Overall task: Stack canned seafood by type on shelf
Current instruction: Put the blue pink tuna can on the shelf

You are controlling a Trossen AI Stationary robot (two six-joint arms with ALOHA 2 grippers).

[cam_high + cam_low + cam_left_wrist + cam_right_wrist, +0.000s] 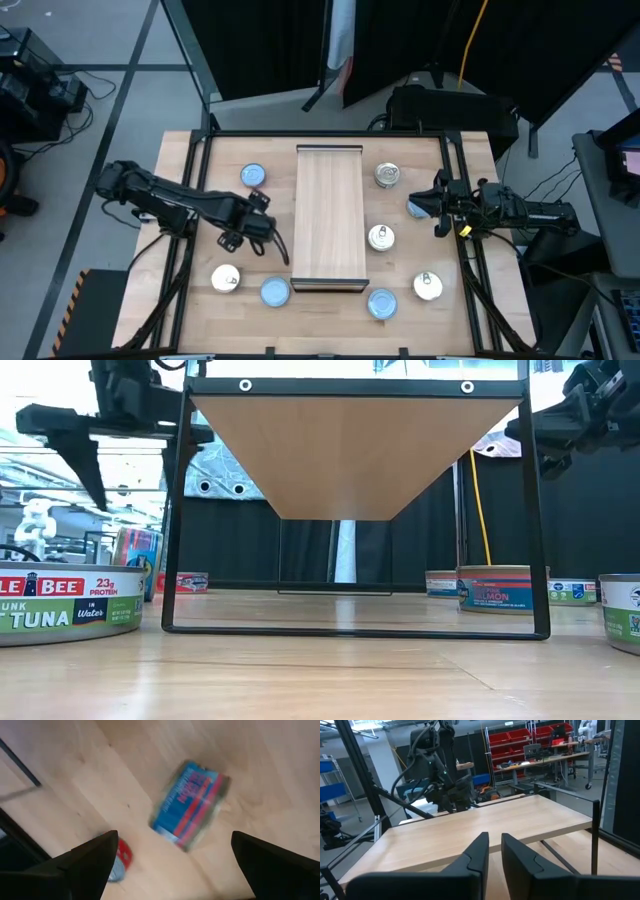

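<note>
The left gripper (262,228) hung wide open at the shelf's (329,215) nine o'clock; the right gripper (425,203), nearly closed, empty, at three o'clock.

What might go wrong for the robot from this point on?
1. The left tool hangs open above a blue-and-red tin; a slightly off descent might knock it aside rather than grip it.
2. The right tool sits close beside a blue-topped tin; a careless swing could nudge it.
3. The shelf stands raised on a thin dark frame, which either arm might clip.
</note>
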